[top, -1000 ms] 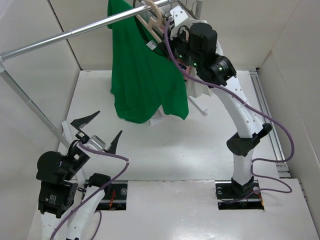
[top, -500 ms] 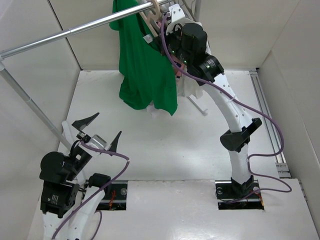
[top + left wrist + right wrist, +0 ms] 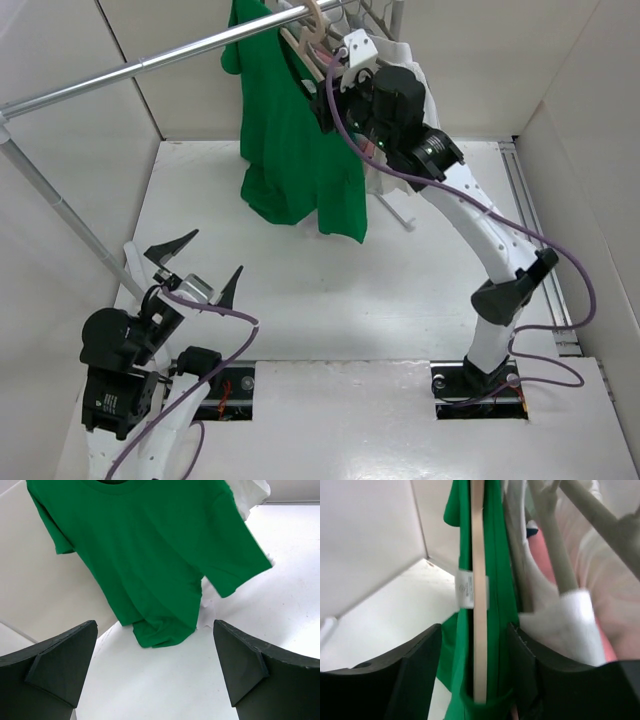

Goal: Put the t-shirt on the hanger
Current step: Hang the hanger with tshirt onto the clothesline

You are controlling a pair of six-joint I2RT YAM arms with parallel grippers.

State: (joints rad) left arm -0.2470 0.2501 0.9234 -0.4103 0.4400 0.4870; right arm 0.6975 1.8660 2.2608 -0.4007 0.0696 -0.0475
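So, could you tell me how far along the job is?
Done: the t-shirt drapes from the hanger, up at the rail. In hand: the right gripper straddles the hanger arm, jaws apart. To do: back away, once it hangs securely, which I cannot confirm. The left gripper sits open, idle.

**Right wrist view.** The right end effector [image 3: 475, 650] has its two dark fingers [image 3: 415, 675] standing apart. The green t-shirt [image 3: 496, 580] and the pale hanger [image 3: 478, 540] lie between them. The hanger arm runs straight up the view, edge-on, across a white neck label [image 3: 464, 587]. At right hang a grey-brown hanger [image 3: 551, 545], a white garment [image 3: 570, 615] and pink cloth [image 3: 544, 566]. The white desk [image 3: 385, 625] is at lower left.
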